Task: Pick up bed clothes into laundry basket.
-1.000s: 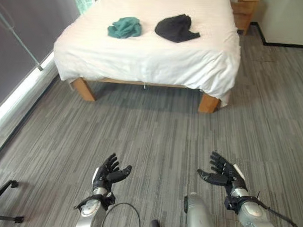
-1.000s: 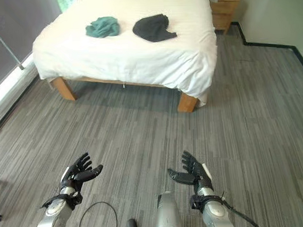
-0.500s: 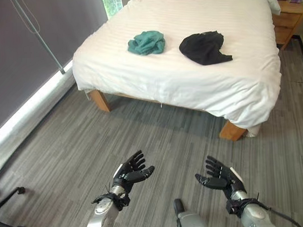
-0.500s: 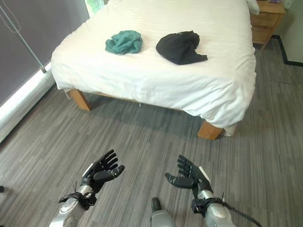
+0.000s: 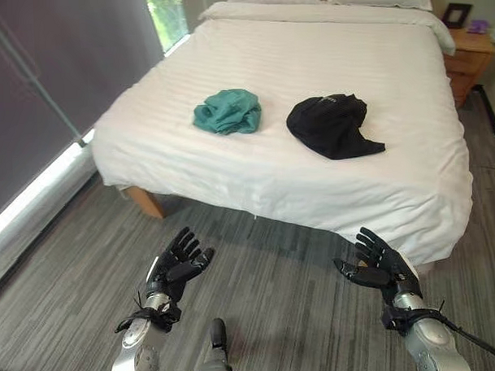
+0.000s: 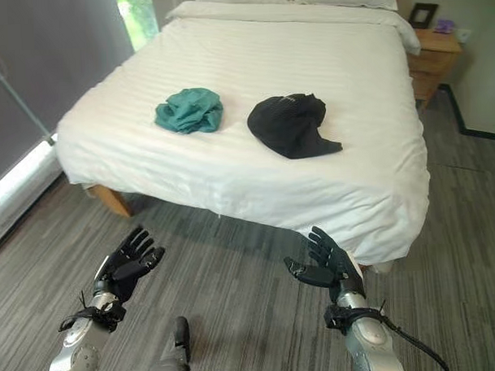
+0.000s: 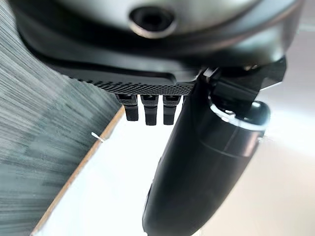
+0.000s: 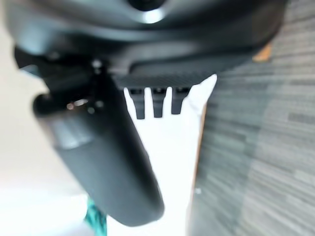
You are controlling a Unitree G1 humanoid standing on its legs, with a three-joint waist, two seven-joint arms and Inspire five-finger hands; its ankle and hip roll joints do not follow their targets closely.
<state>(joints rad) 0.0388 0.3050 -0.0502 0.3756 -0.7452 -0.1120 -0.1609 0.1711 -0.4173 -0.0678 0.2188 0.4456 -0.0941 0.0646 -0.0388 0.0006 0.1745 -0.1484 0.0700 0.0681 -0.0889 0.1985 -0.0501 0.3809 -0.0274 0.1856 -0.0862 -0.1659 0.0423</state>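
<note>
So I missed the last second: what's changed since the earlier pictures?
The view has closed in on the bed. Both hands, left hand and right hand, stay open and empty over the floor. The green cloth and black cloth lie untouched.

My left hand [image 7: 197, 162] takes up most of what I see, thumb jutting forward and fingers [image 7: 150, 110] straight in a short row, holding nothing. Past them lies the white bedding [image 7: 123, 187], its wooden bed frame [image 7: 78, 169] edging the grey striped floor [image 7: 34, 142].
</note>
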